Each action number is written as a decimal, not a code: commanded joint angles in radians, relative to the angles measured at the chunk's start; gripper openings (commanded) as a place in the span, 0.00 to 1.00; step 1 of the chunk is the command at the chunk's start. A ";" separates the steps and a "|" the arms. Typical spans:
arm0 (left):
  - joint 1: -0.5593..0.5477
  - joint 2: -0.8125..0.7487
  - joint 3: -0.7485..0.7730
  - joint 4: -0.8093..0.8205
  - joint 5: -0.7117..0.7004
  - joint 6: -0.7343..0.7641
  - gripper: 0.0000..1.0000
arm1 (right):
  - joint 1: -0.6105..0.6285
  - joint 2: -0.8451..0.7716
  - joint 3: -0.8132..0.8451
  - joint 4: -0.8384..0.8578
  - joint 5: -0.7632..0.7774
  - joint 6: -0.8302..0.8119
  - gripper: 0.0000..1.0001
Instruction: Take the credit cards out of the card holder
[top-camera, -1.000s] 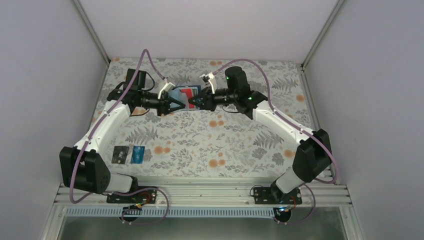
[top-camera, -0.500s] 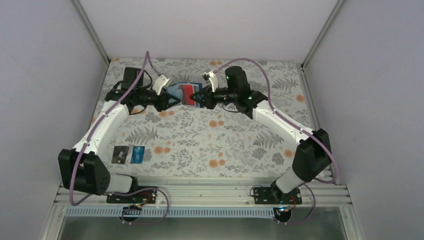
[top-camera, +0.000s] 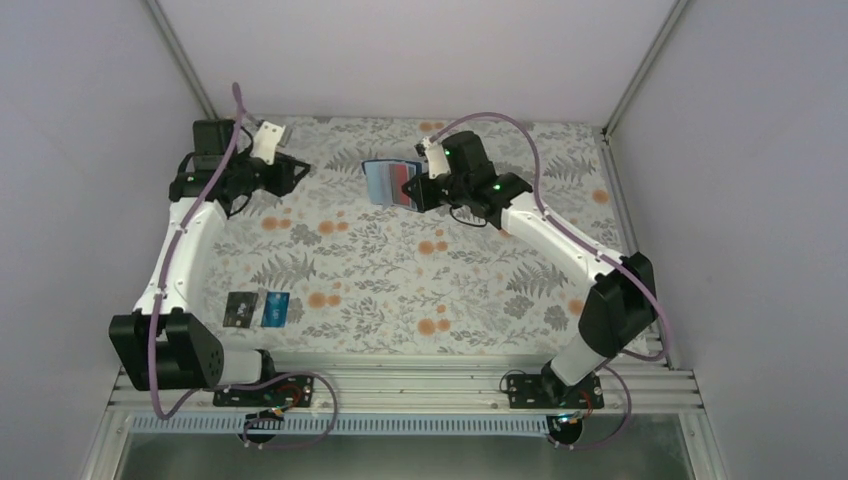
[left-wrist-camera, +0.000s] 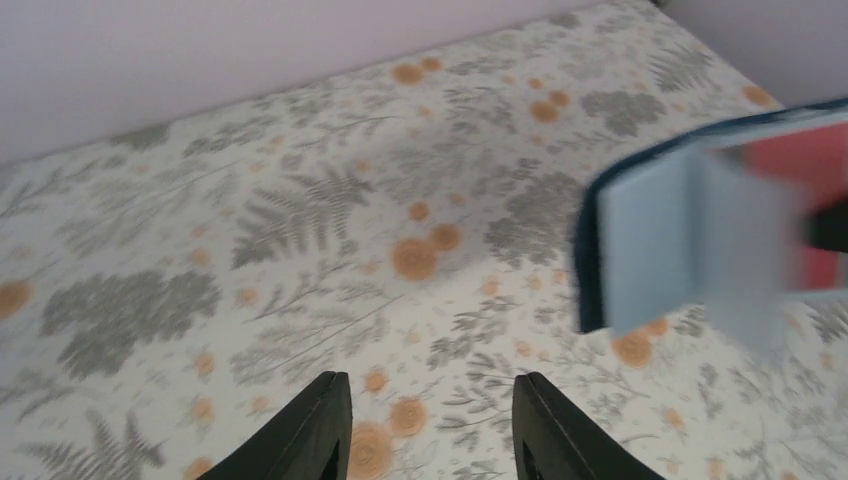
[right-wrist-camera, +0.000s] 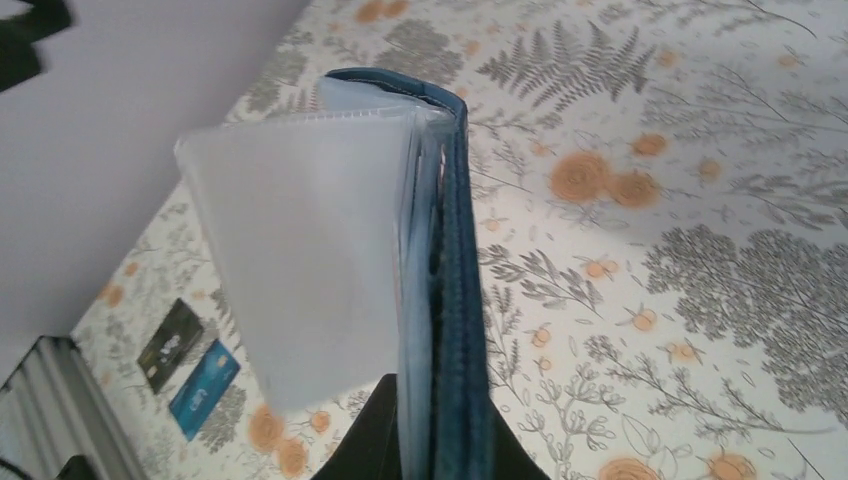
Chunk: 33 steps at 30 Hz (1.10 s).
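Observation:
My right gripper is shut on the navy card holder and holds it above the cloth at the back middle. In the right wrist view the holder stands edge-on between the fingers, with a pale plastic sleeve fanned out to the left. A red card shows inside the holder, and also in the left wrist view. My left gripper is open and empty at the back left, apart from the holder. A black card and a blue-teal card lie flat near the front left.
The floral cloth covers the table. White walls close in the back and both sides. An aluminium rail runs along the near edge by the arm bases.
My left gripper has let go of the holder and pulled away to the back left. My right gripper keeps the holder and has shifted slightly back.

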 joint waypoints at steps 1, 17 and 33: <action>-0.165 -0.040 0.040 -0.064 0.075 0.101 0.39 | 0.045 0.052 0.089 -0.064 0.148 0.036 0.04; -0.288 0.113 0.019 -0.053 0.313 0.051 0.17 | 0.071 0.070 0.087 0.065 -0.152 0.004 0.04; -0.230 -0.004 -0.010 -0.117 0.590 0.159 0.26 | 0.036 -0.058 -0.018 0.295 -0.567 -0.033 0.04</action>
